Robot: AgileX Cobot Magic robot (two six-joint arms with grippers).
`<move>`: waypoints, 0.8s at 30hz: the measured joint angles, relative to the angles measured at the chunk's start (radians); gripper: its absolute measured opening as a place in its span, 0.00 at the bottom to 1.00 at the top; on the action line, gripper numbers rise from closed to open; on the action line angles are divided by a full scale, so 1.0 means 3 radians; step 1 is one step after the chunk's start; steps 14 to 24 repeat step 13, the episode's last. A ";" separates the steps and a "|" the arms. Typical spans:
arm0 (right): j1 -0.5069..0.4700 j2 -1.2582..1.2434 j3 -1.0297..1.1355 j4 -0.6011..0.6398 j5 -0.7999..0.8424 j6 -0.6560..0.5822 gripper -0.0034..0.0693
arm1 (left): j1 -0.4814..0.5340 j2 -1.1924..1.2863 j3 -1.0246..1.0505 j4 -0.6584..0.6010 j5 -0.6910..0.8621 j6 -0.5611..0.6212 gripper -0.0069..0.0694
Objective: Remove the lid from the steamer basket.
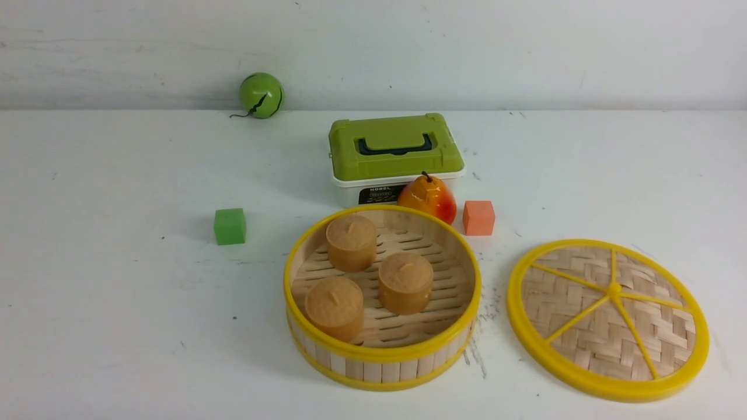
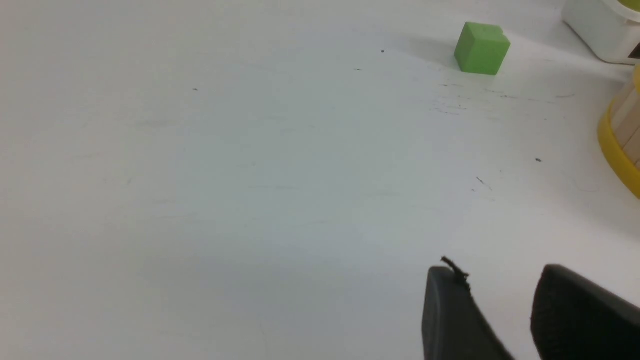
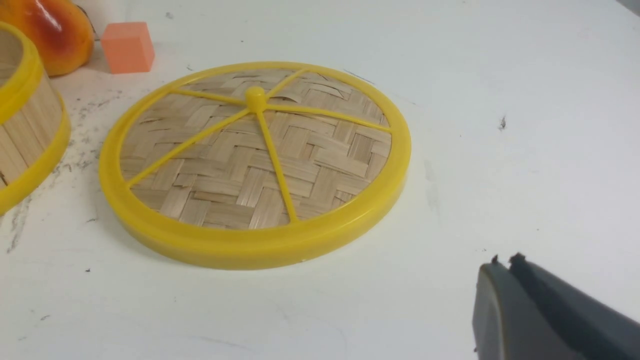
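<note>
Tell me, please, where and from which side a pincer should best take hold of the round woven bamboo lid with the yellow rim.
Probably the small yellow centre knob of the round woven bamboo lid with the yellow rim, taken from straight above. The lid lies flat on the white table, knob upward, so its low rim sits against the surface with little room for a finger under it.

Front overview; two low wrist close-ups.
</note>
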 joint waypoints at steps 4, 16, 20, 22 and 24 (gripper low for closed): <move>0.0000 0.0000 0.0000 0.0000 0.0000 0.0000 0.07 | 0.0000 0.0000 0.0000 0.0000 0.0000 0.0000 0.40; 0.0000 0.0000 0.0000 0.0000 0.0000 0.0009 0.09 | 0.0000 0.0000 0.0000 0.0000 0.0000 0.0000 0.40; 0.0000 0.0000 0.0000 0.0000 0.0000 0.0009 0.09 | 0.0000 0.0000 0.0000 0.0000 0.0000 0.0000 0.40; 0.0000 0.0000 0.0000 0.0000 0.0000 0.0009 0.09 | 0.0000 0.0000 0.0000 0.0000 0.0000 0.0000 0.40; 0.0000 0.0000 0.0000 0.0000 0.0000 0.0009 0.09 | 0.0000 0.0000 0.0000 0.0000 0.0000 0.0000 0.40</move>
